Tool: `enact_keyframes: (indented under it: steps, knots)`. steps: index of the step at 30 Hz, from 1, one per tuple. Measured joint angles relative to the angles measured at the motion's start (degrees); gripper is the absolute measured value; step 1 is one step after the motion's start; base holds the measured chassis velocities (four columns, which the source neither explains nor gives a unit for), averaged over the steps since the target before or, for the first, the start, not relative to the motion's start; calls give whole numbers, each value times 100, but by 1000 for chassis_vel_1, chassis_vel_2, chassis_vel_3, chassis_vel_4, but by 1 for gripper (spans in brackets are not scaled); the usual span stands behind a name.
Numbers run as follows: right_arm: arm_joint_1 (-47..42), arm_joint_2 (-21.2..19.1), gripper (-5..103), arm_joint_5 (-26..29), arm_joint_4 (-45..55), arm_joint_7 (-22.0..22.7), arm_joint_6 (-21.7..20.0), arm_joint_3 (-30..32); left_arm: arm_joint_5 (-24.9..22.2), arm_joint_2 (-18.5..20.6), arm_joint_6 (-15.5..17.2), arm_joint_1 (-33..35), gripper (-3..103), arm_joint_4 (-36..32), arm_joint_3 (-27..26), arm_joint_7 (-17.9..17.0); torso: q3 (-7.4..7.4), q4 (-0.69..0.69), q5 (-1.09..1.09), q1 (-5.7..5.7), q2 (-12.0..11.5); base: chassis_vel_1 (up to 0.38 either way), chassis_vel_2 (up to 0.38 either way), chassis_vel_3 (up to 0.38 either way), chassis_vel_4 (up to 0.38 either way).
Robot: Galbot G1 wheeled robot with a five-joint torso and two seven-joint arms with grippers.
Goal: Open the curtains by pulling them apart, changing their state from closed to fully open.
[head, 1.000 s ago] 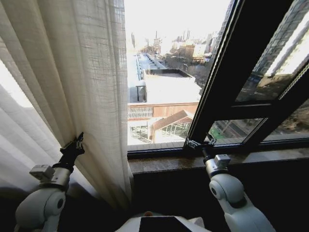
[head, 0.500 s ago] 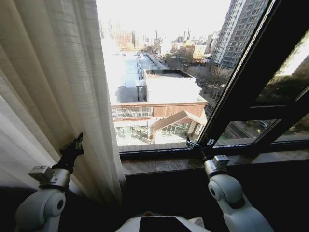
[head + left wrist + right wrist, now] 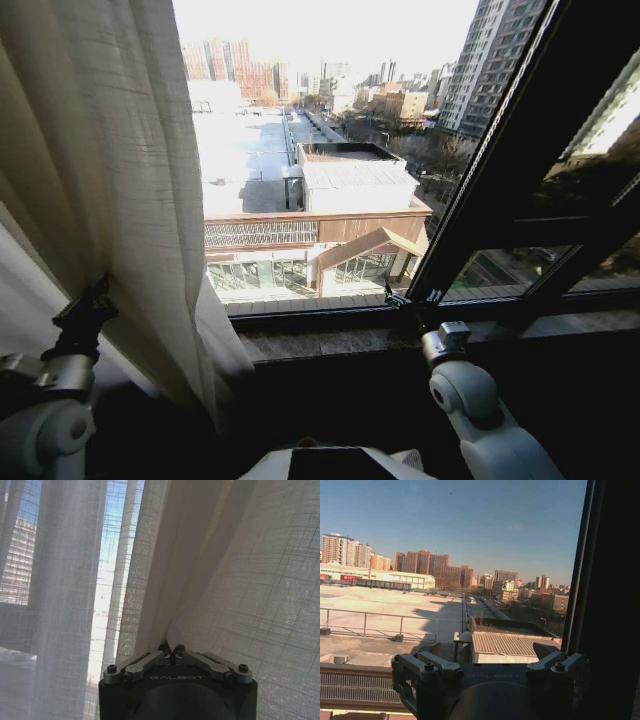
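pinching curtains (image 3: 210,580), left tool (image 3: 171,652) closed

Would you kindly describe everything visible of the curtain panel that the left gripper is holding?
The curtain panel is tall, sheer, cream fabric with a fine woven grid and vertical pleats, light showing through it. It hangs gathered at the window's left side, leaving the glass to its right uncovered. The left gripper is shut on a fold of it, and the cloth fans upward from that pinch. Its lower edge drapes beside the stone sill.
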Motion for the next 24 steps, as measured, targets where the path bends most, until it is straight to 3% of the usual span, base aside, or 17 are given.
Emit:
enact_keyframes:
  steps: [7,9,11,14,17,21,22,24]
  knots:
    - [47,47,100,-107,-103,-75,73,-126,-99,95,-51,-65,0,371,-530,-555,-1,0,-4,0,0,0,0,0,0]
    - [65,65,100,-122,-119,-80,75,-160,-106,191,58,-160,0,524,-702,-869,-1,0,-3,0,0,0,0,0,0]
    - [67,68,100,-127,-125,-81,75,-165,-114,222,92,-187,0,566,-743,-945,-1,0,-3,0,0,0,0,0,0]
    - [70,85,100,-152,-163,-86,82,-188,-175,498,306,-364,0,909,-1044,-1489,0,0,-2,0,0,0,0,0,0]
    - [74,89,100,-158,-185,-88,83,-199,-211,609,363,-424,0,1022,-1122,-1728,0,0,-3,0,0,0,0,0,0]
    - [114,122,100,-195,-231,-91,85,-261,-266,918,489,-641,0,1370,-1220,-2524,0,0,-3,0,0,0,0,0,0]
    - [114,122,100,-195,-231,-91,85,-261,-266,918,489,-641,0,1370,-1220,-2524,0,0,-3,0,0,0,0,0,0]
    - [117,144,100,-211,-253,-92,86,-280,-282,1118,513,-776,0,1600,-1250,-3083,0,0,-3,0,0,0,0,0,0]
